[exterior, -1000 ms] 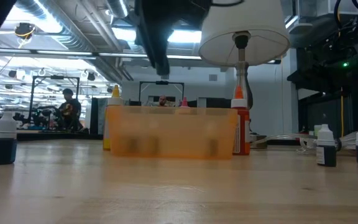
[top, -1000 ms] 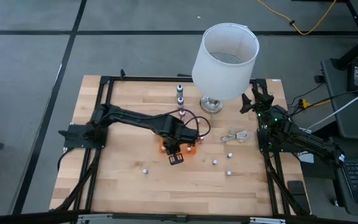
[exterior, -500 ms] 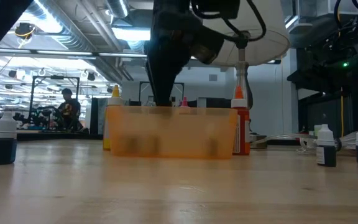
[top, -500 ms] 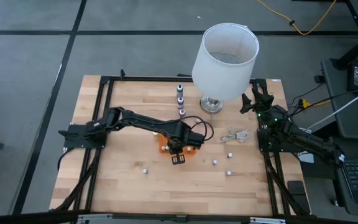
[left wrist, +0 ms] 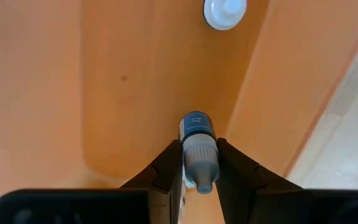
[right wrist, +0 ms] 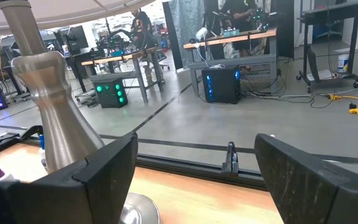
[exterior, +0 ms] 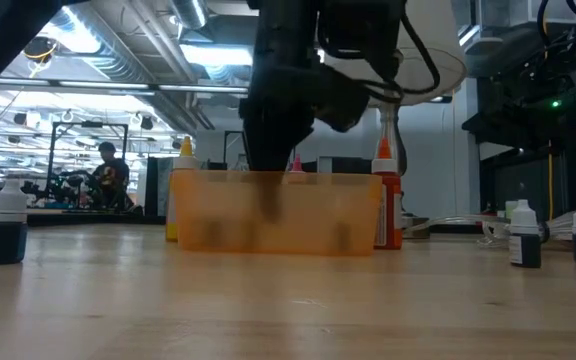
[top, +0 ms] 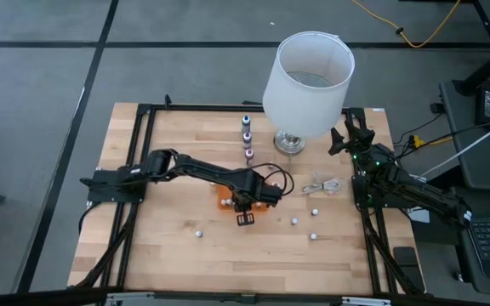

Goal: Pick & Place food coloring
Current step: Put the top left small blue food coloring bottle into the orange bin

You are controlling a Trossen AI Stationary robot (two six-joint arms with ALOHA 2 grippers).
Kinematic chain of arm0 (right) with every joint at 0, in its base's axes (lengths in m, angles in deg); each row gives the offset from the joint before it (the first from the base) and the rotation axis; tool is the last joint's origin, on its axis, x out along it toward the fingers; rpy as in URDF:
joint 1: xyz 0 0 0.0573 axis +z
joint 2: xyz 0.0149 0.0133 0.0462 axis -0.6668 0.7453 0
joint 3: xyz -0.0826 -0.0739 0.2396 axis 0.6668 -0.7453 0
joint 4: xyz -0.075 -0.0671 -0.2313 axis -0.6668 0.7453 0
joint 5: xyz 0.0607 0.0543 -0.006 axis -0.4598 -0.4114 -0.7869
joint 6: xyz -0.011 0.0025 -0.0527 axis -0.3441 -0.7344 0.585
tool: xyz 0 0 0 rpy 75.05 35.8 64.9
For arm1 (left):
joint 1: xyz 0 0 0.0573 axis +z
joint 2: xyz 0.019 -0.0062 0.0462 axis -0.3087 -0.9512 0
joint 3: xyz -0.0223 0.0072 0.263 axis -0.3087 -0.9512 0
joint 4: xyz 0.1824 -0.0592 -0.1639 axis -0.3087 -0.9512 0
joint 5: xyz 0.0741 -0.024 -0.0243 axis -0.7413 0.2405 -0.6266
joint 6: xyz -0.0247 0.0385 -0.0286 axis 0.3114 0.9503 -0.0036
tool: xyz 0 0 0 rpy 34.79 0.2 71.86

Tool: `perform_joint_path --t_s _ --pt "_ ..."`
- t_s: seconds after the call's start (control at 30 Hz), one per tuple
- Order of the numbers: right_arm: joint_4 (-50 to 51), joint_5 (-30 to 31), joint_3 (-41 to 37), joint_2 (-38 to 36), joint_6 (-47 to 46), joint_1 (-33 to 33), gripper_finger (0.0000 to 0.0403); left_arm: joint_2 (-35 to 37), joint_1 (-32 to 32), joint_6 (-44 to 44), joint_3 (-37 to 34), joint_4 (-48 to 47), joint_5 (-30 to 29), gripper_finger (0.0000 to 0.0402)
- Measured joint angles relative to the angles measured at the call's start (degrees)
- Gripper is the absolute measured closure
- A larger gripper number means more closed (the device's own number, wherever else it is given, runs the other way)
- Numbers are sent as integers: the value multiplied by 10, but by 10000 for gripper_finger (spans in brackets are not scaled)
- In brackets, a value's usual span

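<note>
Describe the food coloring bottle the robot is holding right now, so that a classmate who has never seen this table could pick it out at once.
Start at the orange tray in the middle of the table. The left hand reaches down into it, its fingers shut on a small blue bottle. Unlike the bottles that stand on the tabletop, this one is gripped inside the tray.

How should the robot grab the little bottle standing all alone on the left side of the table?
That food coloring bottle stands upright with bare table around it. I'd bring a pincer straight down from above and pinch the dark body just under the pale cap, where the sides look flat enough to hold. The left pincer is nearer but already holds a bottle over the orange tray.
</note>
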Motion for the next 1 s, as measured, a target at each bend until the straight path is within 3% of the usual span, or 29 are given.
perform_joint_path --t_s 1.0 --pt "0 0 0 0 0 0 79 -20 -2 9 -1 19 0 332"
